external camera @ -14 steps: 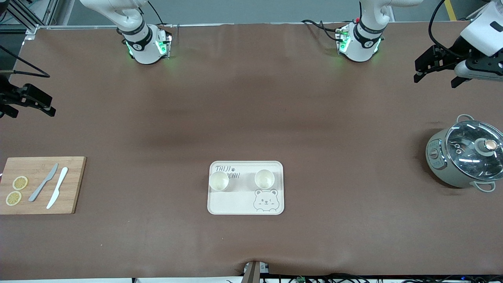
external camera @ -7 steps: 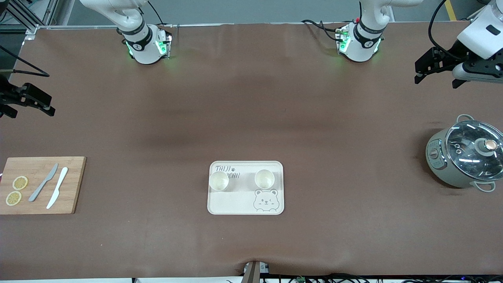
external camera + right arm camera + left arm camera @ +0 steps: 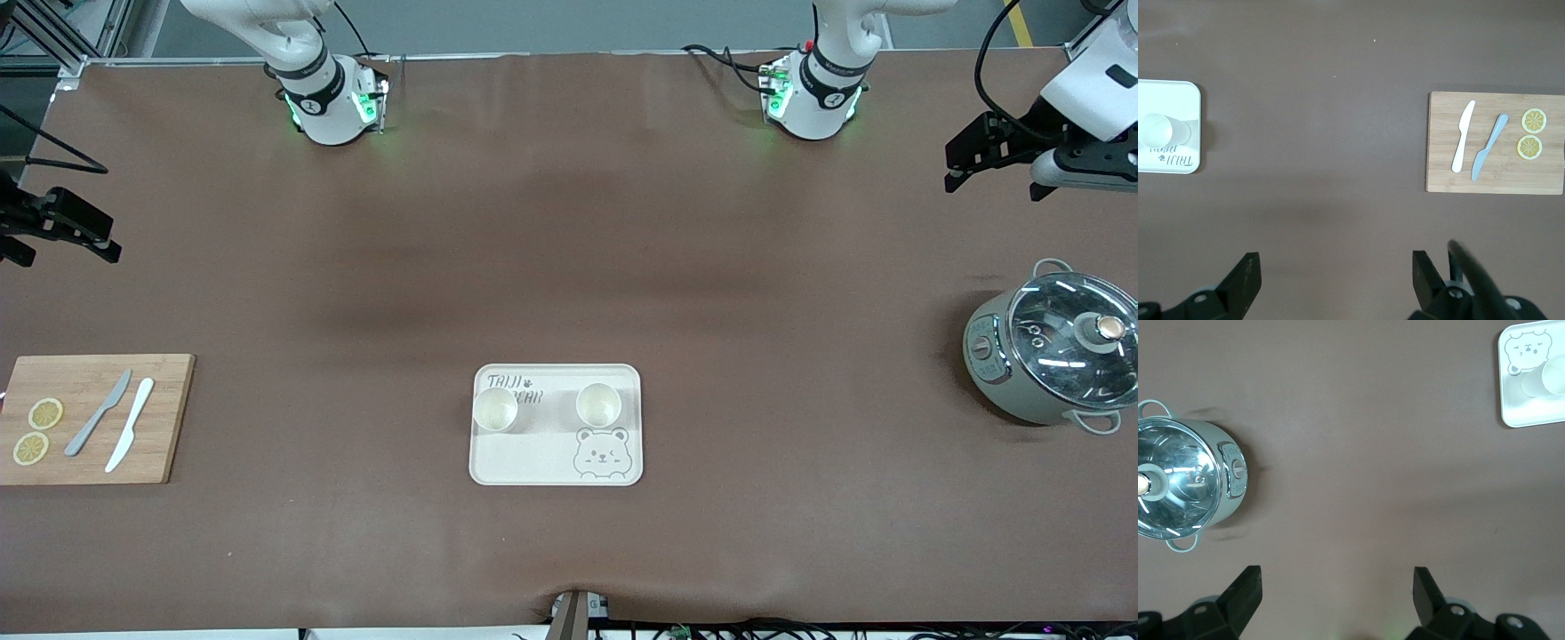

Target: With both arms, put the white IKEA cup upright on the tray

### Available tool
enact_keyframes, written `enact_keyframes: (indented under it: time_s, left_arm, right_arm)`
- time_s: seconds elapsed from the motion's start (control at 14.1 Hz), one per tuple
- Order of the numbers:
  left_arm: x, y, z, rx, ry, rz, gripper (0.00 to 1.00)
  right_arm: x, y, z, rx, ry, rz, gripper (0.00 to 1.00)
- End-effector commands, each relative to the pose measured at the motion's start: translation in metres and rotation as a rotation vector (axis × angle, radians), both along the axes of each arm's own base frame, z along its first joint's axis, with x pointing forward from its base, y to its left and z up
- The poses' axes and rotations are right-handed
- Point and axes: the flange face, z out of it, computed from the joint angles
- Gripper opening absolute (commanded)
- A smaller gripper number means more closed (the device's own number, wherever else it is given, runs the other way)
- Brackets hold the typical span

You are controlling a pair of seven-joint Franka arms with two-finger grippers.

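Brown table (image 3: 569, 267) filling your view, arm bases along top edge. Tray (image 3: 524, 467) sitting mid-table, nearer front cam. You're seeing two white cups standing upright on it, mouths up: cup A (image 3: 495, 410) twd right arm's end, over lettering; cup B (image 3: 598, 404) twd left arm's end, above bear face. Cups apart, not touching.

L gripper (image 3: 991, 160) hanging over table's left-arm end, fingers spread wide, holding nothing. R gripper (image 3: 62, 233) hovering at right-arm end, fingers likewise apart, empty.

Pot (image 3: 1053, 356) w/ glass lid sitting at left arm's end. Board (image 3: 98, 418) w/ two knives, lemon slices lying at right arm's end.
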Motion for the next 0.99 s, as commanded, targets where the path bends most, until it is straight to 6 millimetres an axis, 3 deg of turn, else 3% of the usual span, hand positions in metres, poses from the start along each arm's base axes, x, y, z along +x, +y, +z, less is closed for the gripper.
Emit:
enact_keyframes:
  time_s: [0.0, 0.92]
  left_arm:
    - [-0.0017, 0.0008, 0.0016, 0.021, -0.016, 0.008, 1.0]
    - [0.003, -0.0002, -0.005, 0.025, -0.007, 0.005, 1.0]
  right_arm:
    - [0.0018, -0.0004, 0.0042, -0.013, 0.002, 0.01, 1.0]
    - [0.0017, 0.0021, 0.004, -0.015, 0.004, 0.013, 1.0]
